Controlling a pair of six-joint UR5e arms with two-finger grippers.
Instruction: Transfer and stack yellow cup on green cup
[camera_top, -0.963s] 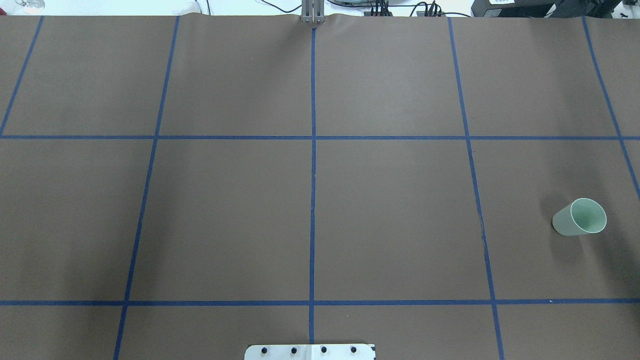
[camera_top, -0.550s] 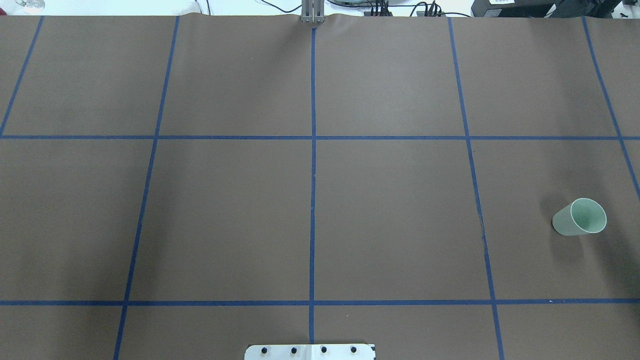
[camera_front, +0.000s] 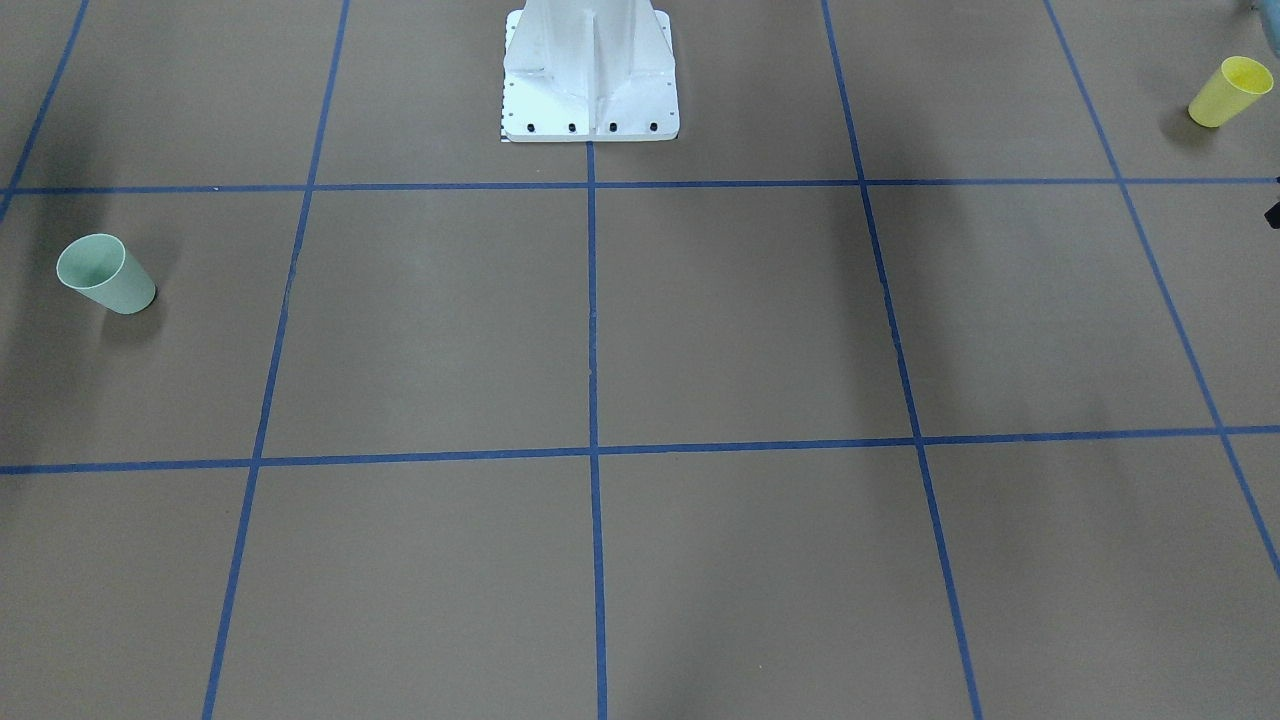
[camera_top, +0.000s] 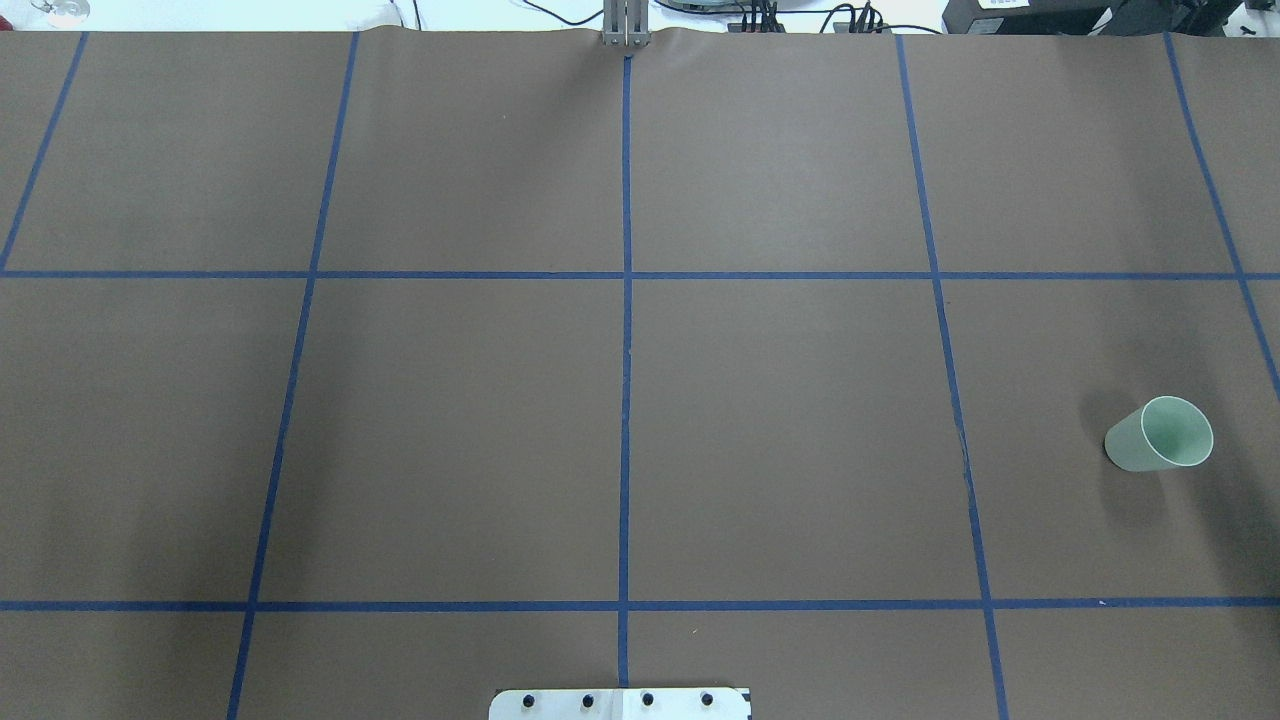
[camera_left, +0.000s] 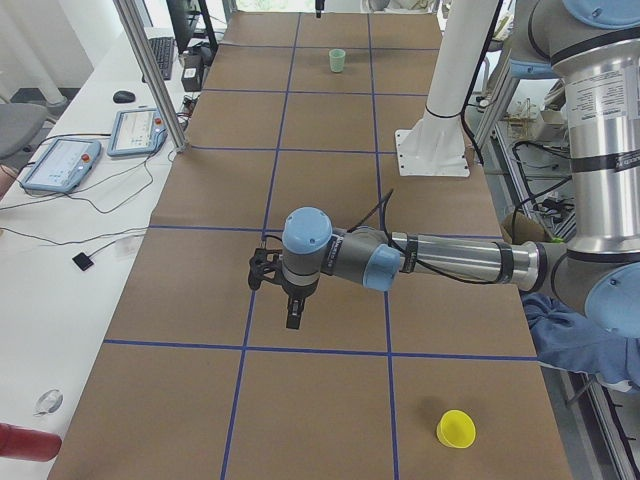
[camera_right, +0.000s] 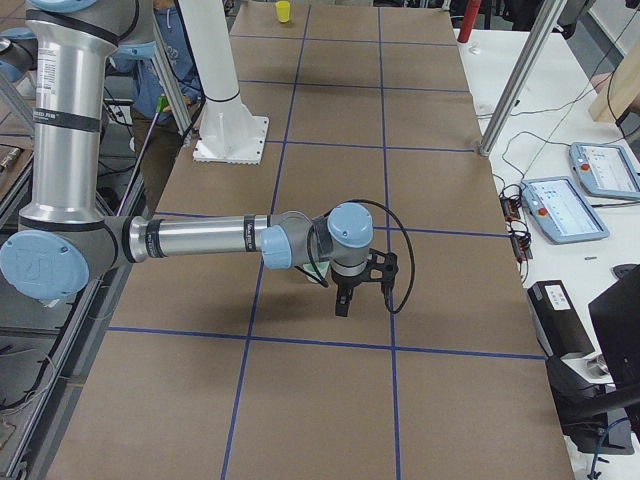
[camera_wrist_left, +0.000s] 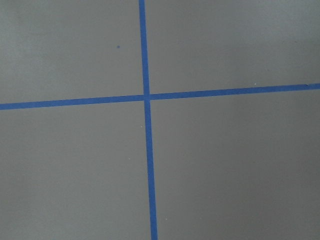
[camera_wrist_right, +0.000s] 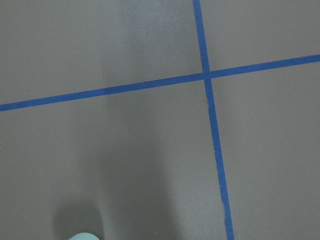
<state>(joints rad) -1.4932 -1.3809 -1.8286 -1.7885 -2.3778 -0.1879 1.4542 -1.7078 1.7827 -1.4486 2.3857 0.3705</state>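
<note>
The yellow cup (camera_front: 1230, 92) stands upright near the table corner on my left side, also visible in the exterior left view (camera_left: 456, 429). Upright on my right side is the pale green cup (camera_top: 1160, 435) (camera_front: 105, 275), and its rim just shows at the bottom of the right wrist view (camera_wrist_right: 82, 236). My left gripper (camera_left: 293, 308) hangs over a blue tape line, well apart from the yellow cup. My right gripper (camera_right: 345, 297) points down near the green cup's place; the arm hides that cup there. Both grippers are open.
The white robot pedestal (camera_front: 590, 75) stands at the table's middle edge. Blue tape lines (camera_top: 626, 400) divide the brown table. A side bench holds teach pendants (camera_left: 60, 165) and an aluminium post (camera_left: 150, 75). A red bottle (camera_left: 25, 442) lies at the near corner.
</note>
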